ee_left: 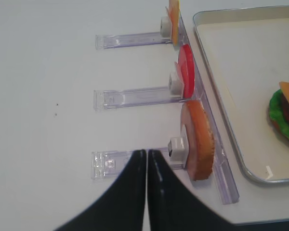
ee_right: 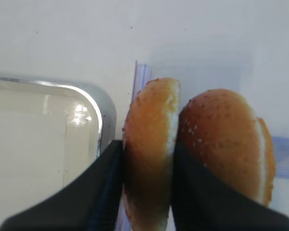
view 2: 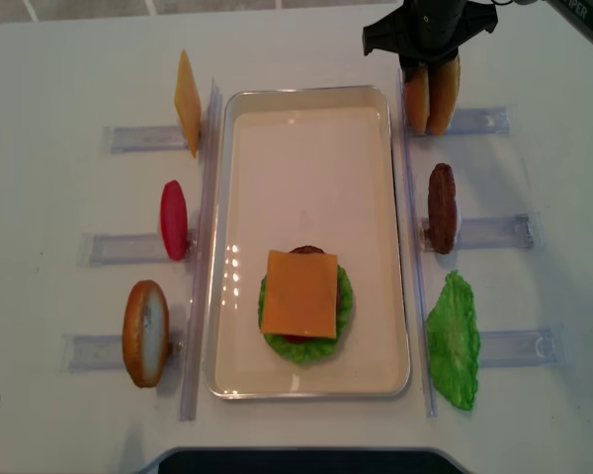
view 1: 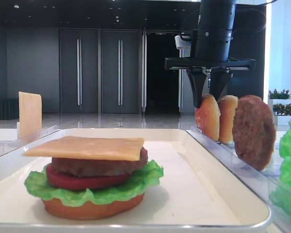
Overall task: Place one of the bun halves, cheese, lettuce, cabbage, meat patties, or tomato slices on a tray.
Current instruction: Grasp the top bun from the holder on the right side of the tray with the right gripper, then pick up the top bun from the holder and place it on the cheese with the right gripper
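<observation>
The right gripper [ee_right: 147,192] pinches the inner bun top [ee_right: 151,149] at the tray's [view 2: 222,247] one o'clock corner — upright in its rack. The left gripper [ee_left: 147,161] jaws look pressed together, holding nothing, over the worktop [ee_left: 43,96].

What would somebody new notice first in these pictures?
Probably the half-built burger topped with cheese, low in the white tray. Next, at the top right rack, the right gripper has its black fingers shut on the nearer of two bun halves.
</observation>
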`<act>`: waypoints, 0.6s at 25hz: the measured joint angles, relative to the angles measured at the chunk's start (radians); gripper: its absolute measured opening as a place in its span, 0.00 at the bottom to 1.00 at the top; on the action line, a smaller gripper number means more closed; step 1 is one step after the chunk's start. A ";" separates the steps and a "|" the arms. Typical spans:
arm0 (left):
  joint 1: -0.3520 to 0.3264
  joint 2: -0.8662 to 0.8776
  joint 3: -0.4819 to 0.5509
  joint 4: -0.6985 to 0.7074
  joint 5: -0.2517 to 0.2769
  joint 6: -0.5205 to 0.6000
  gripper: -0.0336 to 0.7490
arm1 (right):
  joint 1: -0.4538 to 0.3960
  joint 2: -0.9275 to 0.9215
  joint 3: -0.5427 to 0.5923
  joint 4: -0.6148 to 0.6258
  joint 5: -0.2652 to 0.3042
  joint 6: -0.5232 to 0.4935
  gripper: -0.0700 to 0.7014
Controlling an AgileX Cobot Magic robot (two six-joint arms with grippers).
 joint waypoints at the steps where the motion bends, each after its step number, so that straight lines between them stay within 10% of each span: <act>1: 0.000 0.000 0.000 0.000 0.000 0.000 0.03 | 0.000 0.000 0.000 0.000 0.000 0.000 0.40; 15: 0.000 0.000 0.000 -0.001 0.000 0.000 0.03 | 0.020 -0.111 -0.047 -0.006 0.090 -0.037 0.39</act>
